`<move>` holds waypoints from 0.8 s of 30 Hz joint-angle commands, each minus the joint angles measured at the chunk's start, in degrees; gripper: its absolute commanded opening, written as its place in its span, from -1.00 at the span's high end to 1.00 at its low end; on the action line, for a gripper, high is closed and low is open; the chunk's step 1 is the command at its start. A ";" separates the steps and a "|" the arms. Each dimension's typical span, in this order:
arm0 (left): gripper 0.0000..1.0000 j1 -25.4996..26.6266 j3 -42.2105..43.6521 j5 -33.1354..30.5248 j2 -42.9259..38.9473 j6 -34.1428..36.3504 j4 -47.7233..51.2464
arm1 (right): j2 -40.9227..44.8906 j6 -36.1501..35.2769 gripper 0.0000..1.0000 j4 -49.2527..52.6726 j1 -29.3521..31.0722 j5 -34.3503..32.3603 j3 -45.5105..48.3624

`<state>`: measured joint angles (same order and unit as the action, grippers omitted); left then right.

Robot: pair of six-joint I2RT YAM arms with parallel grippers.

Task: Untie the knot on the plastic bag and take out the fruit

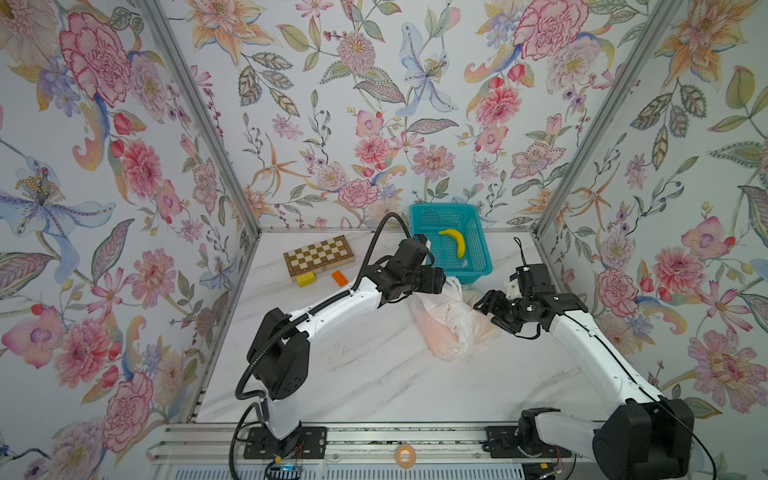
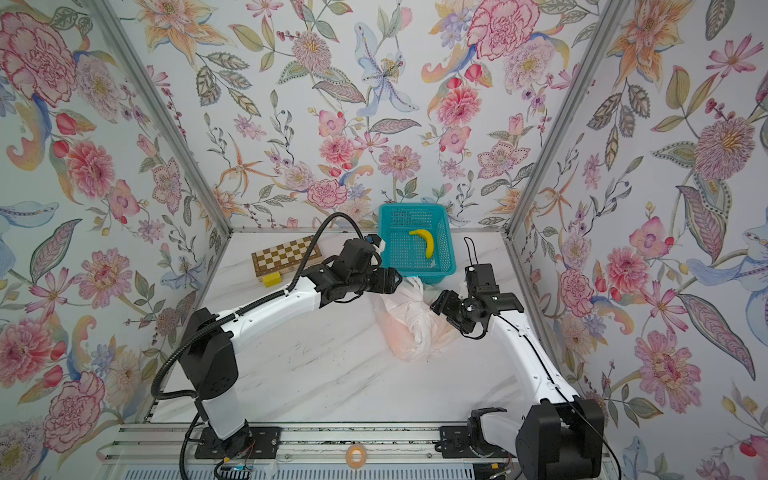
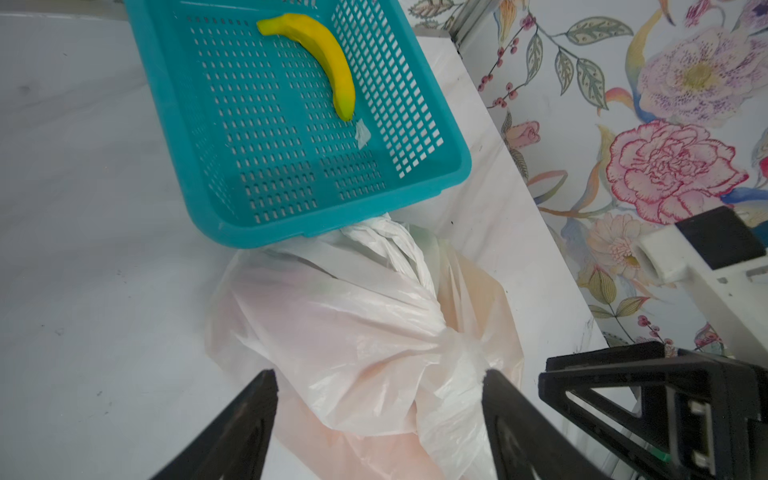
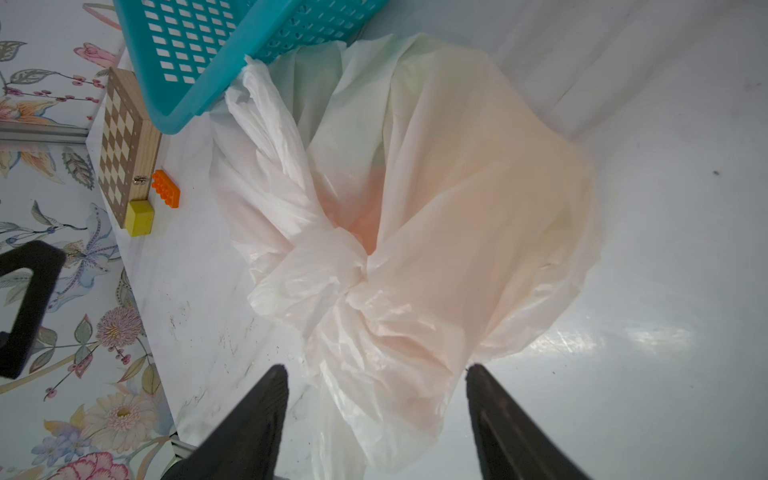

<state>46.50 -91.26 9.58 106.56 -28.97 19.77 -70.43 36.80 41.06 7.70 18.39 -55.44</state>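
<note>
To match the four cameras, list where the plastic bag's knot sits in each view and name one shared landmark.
Top view: the knot lies right of centre, just below the teal basket.
Top view: the knot lies near centre, again below the basket.
Left wrist: the knot crowns the plastic bag next to the basket.
Right wrist: the knot sits mid-picture, the basket beyond it.
Shared landmark: the teal basket.
</note>
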 commanded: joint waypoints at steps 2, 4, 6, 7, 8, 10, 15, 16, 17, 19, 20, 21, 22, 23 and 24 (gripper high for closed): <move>-0.52 1.86 -5.15 3.27 5.21 2.61 4.68 | -2.26 1.47 -0.39 -1.68 0.24 -2.50 2.17; -0.50 2.18 -7.62 5.19 8.01 3.06 5.65 | -3.35 2.10 -0.39 -3.92 0.29 -1.80 2.84; -0.50 2.41 -10.38 8.22 10.94 4.09 6.80 | -4.35 2.79 -0.36 -5.79 0.34 -0.79 3.44; -0.50 2.75 -12.25 9.03 12.49 4.88 8.06 | -4.77 3.30 -0.34 -6.63 0.38 -0.36 3.73; -0.49 2.79 -13.66 9.24 13.76 5.60 9.22 | -5.01 3.52 -0.30 -7.29 0.31 0.02 3.98; -0.44 3.10 -16.84 9.66 16.23 6.91 12.24 | -5.63 4.19 -0.20 -9.05 0.55 0.46 4.91; -0.30 3.11 -18.73 12.82 19.41 8.17 14.63 | -6.91 5.68 0.01 -10.92 0.61 0.55 6.36; -0.27 3.15 -18.40 13.88 19.69 8.30 14.67 | -6.91 6.19 0.08 -11.45 0.64 0.61 6.80; -0.24 3.07 -18.17 14.68 19.99 8.40 14.72 | -6.78 6.54 0.13 -11.94 0.64 0.59 7.11; -0.17 3.14 -17.33 15.78 20.44 8.26 14.88 | -6.41 7.38 0.22 -13.15 0.60 0.40 7.83; -0.14 3.11 -16.68 15.97 20.45 8.17 14.58 | -6.14 7.83 0.28 -13.79 0.64 0.18 8.20; -0.09 3.21 -15.91 16.32 20.44 8.09 14.13 | -6.11 8.24 0.33 -14.64 0.59 0.14 8.66; -0.03 3.12 -15.16 16.73 20.37 8.08 13.58 | -5.99 8.53 0.37 -15.24 0.63 -0.02 9.07; 0.03 3.13 -14.72 17.10 20.33 8.16 13.35 | -6.08 8.85 0.39 -15.46 0.58 -0.17 9.33; 0.12 3.16 -14.25 17.26 20.24 8.28 13.06 | -6.20 9.14 0.40 -15.60 0.64 -0.15 9.40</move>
<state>49.15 -107.22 24.18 126.17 -21.67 31.83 -76.82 44.27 27.57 7.92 18.68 -47.11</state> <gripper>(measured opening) 0.447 0.304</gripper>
